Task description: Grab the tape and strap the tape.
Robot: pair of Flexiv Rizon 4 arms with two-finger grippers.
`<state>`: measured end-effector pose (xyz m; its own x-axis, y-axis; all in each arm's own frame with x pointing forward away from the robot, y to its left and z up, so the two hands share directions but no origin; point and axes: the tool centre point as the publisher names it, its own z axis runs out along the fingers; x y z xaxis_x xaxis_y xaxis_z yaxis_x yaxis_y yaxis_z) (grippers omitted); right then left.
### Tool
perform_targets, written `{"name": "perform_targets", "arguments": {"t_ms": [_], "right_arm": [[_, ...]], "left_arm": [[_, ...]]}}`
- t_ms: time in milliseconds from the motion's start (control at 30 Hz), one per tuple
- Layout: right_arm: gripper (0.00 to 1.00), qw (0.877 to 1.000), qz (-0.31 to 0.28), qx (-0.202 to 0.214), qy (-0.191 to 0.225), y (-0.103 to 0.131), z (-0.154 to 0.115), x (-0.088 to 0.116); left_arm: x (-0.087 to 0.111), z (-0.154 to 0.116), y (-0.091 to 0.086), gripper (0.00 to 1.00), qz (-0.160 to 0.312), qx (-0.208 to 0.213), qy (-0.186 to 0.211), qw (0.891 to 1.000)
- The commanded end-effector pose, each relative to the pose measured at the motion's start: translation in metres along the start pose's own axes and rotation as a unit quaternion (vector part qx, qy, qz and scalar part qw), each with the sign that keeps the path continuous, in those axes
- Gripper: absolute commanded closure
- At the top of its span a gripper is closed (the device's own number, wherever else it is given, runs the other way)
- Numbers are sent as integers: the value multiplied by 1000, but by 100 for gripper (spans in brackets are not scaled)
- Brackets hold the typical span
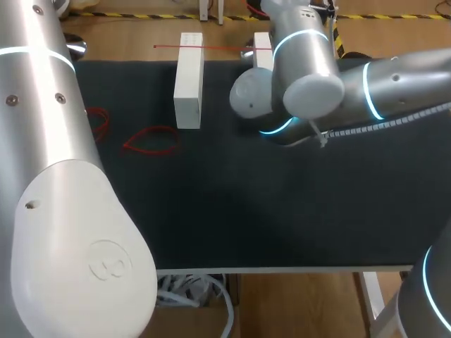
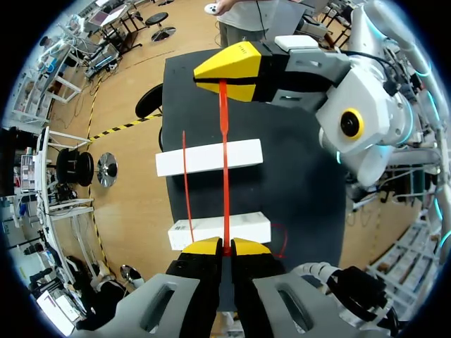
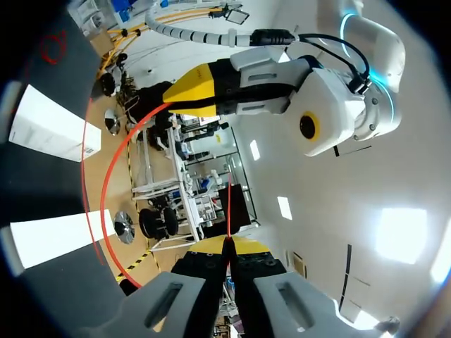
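The tape is a thin red strap. In the left wrist view it runs taut from my left gripper, shut on one end, to my right gripper, crossing over two white blocks. In the right wrist view my right gripper is shut on a short strap end. Ahead of it is my left gripper, from which a red length curves away. In the head view a second strap shows as a red line over the blocks' far ends. Both grippers are hidden there.
Two loose red strap loops lie on the black table, left of the near block. My right arm covers most of the second block. A second thin red line runs beside the taut strap.
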<state>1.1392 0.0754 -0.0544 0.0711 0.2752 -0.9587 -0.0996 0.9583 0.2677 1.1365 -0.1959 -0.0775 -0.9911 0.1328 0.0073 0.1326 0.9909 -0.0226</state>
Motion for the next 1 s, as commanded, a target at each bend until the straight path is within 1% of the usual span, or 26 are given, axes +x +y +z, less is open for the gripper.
{"name": "perform_targets", "arguments": {"t_ms": [33, 100, 167, 233, 300, 333, 500, 567, 667, 767, 833, 933, 1000], "right_arm": [[100, 1000, -1, 0, 6, 0, -1, -4], [100, 1000, -1, 0, 6, 0, -1, -4], [100, 1000, -25, -8, 11, 4, -1, -4], [100, 998, -61, -17, 20, 8, -1, -4], [100, 997, -72, -6, 26, 11, -2, -3], [100, 997, -71, -7, 25, 12, -2, -2], [100, 994, -108, -12, 27, 18, -3, -5], [100, 993, -112, -12, 21, 20, -2, -7], [100, 991, -129, -13, 21, 22, -1, -6], [100, 991, -130, -10, 26, 22, 0, -5], [100, 987, -154, 3, 36, 21, 0, -3], [100, 986, -161, 11, 40, 19, 1, -2], [100, 987, -156, 12, 41, 22, 3, 0]], "left_arm": [[-1, -2, -2, 100, -1, -3, 2, 1000], [-1, -2, -2, 100, -1, -3, 2, 1000], [-1, -2, -2, 100, -1, -3, 2, 1000], [-1, -2, -2, 100, -1, -3, 2, 1000], [-1, -2, -2, 100, -1, -3, 2, 1000], [-1, -2, -2, 100, -1, -3, 2, 1000], [-1, -2, -2, 100, -1, -3, 2, 1000], [-1, -2, -2, 100, -1, -3, 2, 1000], [-1, -2, -2, 100, -1, -3, 2, 1000], [-1, -2, -2, 100, -1, -3, 2, 1000], [-1, -2, -2, 100, -1, -3, 2, 1000], [-1, -2, -2, 100, -1, -3, 2, 1000], [-1, -2, -2, 100, -1, -3, 2, 1000]]}}
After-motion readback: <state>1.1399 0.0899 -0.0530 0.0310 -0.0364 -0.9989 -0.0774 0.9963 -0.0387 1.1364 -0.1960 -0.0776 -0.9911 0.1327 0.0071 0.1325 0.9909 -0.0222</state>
